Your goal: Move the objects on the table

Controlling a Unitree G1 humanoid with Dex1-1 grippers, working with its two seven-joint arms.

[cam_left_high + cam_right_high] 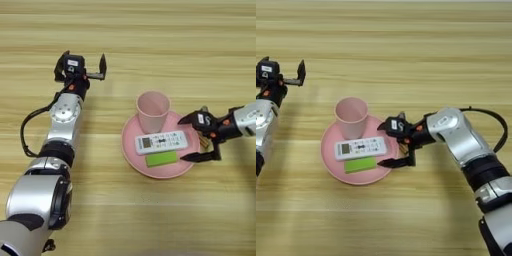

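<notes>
A pale pink cup (pixel 152 110) stands upright on the back of the round pink plate (pixel 131 156). In front of the cup on the plate lie a white remote (pixel 161 142) and, nearer me, a small green bar (pixel 161 159). My right gripper (pixel 189 139) is open at the plate's right rim, one finger above and one below the remote's right end, touching nothing. A tiny brass-coloured stick (pixel 204 144) lies on the table (pixel 150 40) just off that rim, partly behind the gripper. My left gripper (pixel 82 66) is open and empty at the far left.
My left arm (pixel 62 120) stretches along the table's left side from the near edge. The right forearm (pixel 456 135) comes in from the lower right, with a black cable (pixel 496 125) looping behind it.
</notes>
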